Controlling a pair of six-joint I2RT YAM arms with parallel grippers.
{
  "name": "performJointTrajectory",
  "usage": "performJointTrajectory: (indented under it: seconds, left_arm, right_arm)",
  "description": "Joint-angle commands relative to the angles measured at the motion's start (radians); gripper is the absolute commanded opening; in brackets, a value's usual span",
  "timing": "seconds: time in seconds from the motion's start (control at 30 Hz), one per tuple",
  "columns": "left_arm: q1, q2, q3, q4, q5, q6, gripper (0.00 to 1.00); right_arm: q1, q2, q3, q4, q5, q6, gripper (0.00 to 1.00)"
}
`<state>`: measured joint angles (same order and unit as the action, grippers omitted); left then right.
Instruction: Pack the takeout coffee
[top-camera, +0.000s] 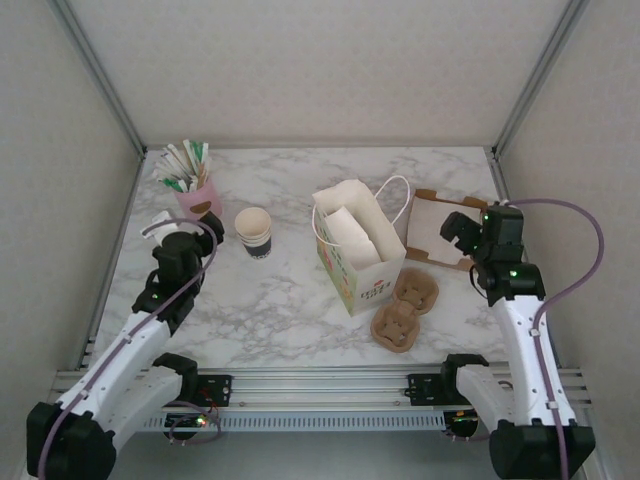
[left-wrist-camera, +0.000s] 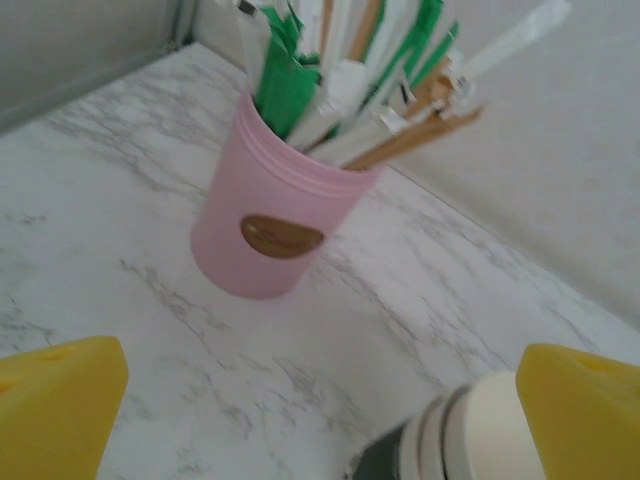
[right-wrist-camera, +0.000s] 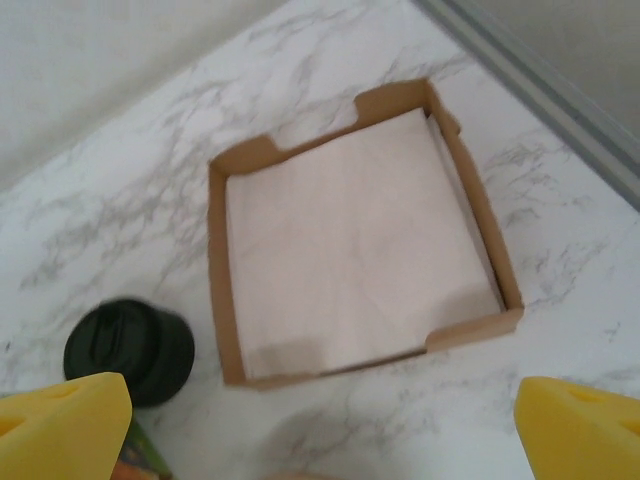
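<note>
Coffee cup stands upright, no lid on it, on the worktop, just to the right of the left hand. This nearer hand is wide open and empty. The right hand, also open and empty, is to the right of the bag.

Left wrist view: we find the banded white-and-dark paper cup cut by the lower edge at 5 o'clock; the paper stick packets in the pink plastic tub run off at 12 o'clock; its brown oval label is blurred. Right wrist view: at 8 o'clock a yellow pad of the right gripper overlaps the squat black cylinder.
</note>
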<state>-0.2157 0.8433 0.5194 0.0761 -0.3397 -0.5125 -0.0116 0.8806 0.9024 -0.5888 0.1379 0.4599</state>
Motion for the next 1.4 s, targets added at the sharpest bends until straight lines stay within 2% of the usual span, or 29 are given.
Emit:
performJointTrajectory:
  seconds: [0.0,0.17,0.37,0.47,0.73,0.83,0.97,1.17,1.27,1.37]
  left_arm:
    - [0.065,0.036,-0.028,0.139,0.006,0.094,1.00]
    - [0.177,0.103,-0.069,0.247,-0.010,0.160,1.00]
    - [0.237,0.166,-0.128,0.419,-0.101,0.231,1.00]
    - [0.246,0.202,-0.174,0.548,-0.027,0.316,1.00]
    - [0.246,0.400,-0.208,0.756,0.034,0.325,1.00]
    - [0.247,0.472,-0.226,0.860,0.055,0.330,1.00]
    - [0.246,0.546,-0.235,0.952,0.048,0.357,1.00]
    - [0.244,0.557,-0.231,0.969,0.095,0.389,1.00]
    - [0.239,0.559,-0.260,1.032,0.128,0.420,1.00]
    - [0.236,0.580,-0.272,1.080,0.125,0.428,1.00]
  right_arm:
    - [-0.081,-0.012,-0.123,0.245,-0.048,-0.003,0.99]
    - [-0.134,-0.010,-0.310,0.522,0.077,-0.047,0.99]
    - [-0.135,0.016,-0.563,0.886,0.146,-0.108,0.99]
    - [-0.136,0.055,-0.615,0.982,0.161,-0.121,0.99]
    - [-0.135,0.203,-0.682,1.214,0.166,-0.158,0.99]
    - [-0.134,0.282,-0.680,1.289,0.154,-0.173,0.99]
    - [-0.114,0.337,-0.658,1.304,0.150,-0.214,0.99]
    - [-0.038,0.366,-0.622,1.294,0.139,-0.308,0.99]
    - [0.014,0.388,-0.599,1.286,0.124,-0.372,0.99]
    - [0.038,0.425,-0.596,1.341,0.041,-0.379,0.99]
